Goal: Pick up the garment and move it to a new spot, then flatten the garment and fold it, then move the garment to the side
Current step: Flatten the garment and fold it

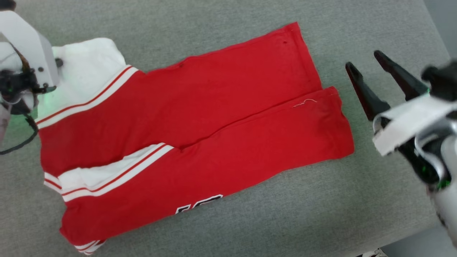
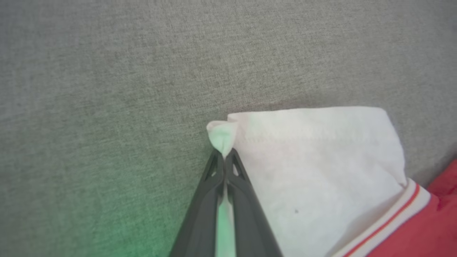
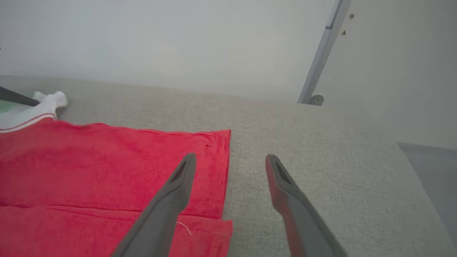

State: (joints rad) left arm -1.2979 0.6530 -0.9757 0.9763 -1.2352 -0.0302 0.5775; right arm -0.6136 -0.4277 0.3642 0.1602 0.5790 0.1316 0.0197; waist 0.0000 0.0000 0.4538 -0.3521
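Garment flat, sides folded in; left tool pinches its sleeve, right tool spread empty; further folding and shifting aside seemingly remain.

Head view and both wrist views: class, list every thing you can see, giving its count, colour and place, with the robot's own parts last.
garment: one, red with white sleeves and red-white striped trim, lying folded lengthwise on the surface
loose thread: one, white, on the garment near its hem end
fabric surface: one, grey, under the garment
wall: one, pale grey, behind the surface
metal bar: one, grey, by the wall
left pincer: one, dark, shut on a white sleeve corner of the garment
right pincer: one, dark, open, beyond the garment's hem end
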